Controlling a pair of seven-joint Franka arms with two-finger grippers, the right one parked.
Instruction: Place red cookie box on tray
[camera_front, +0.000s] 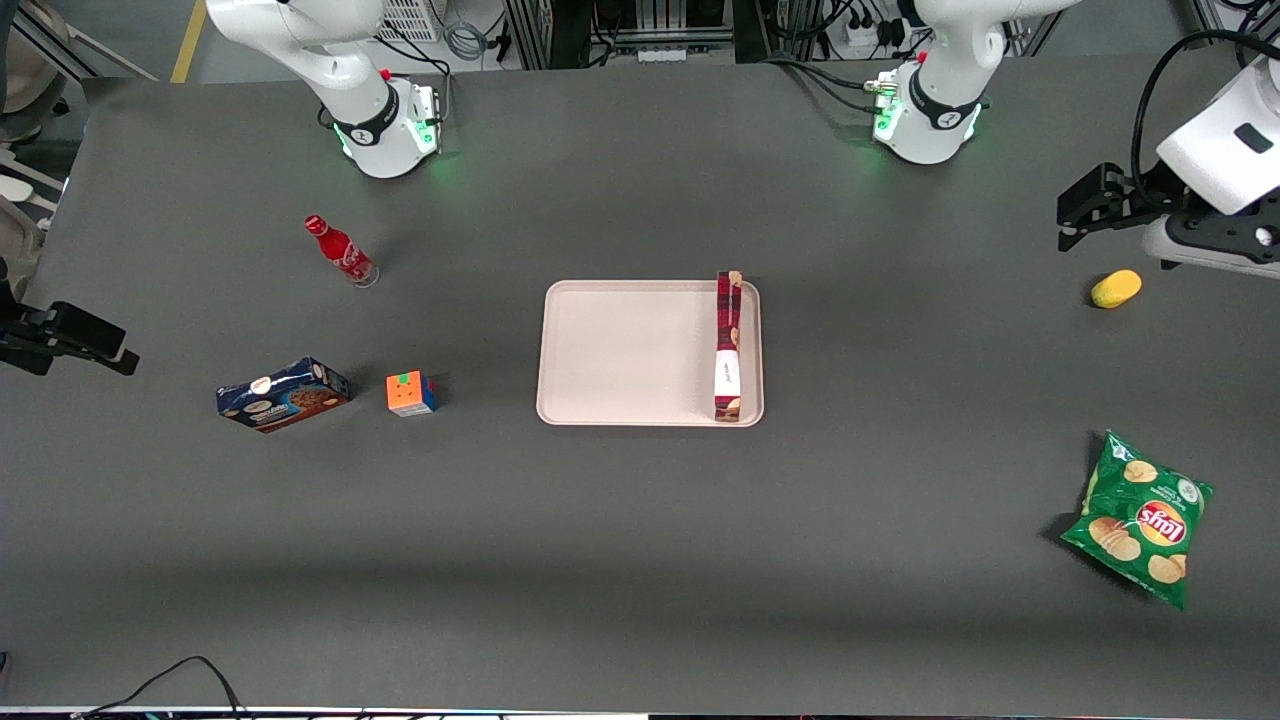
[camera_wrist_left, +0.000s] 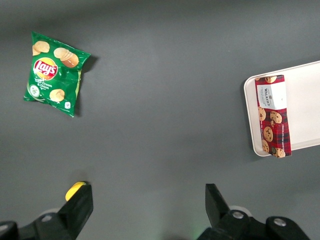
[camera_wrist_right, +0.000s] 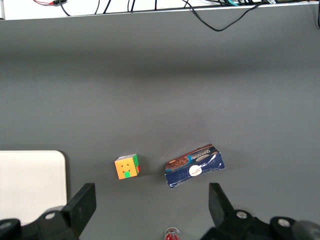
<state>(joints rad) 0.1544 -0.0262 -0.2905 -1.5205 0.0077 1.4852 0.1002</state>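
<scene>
Since the tray (camera_front: 640, 350) already carries the red cookie box (camera_front: 729, 345) on its narrow side along its short rim toward the working arm, placement looks finished; the gripper (camera_front: 1075, 215) hangs well apart, fingers spread, empty.

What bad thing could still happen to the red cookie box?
The red cookie box stands on its narrow side along the tray rim, one end poking over it, so a bump might tip it off. The open gripper hangs near the yellow fruit and could knock it if lowered.
</scene>
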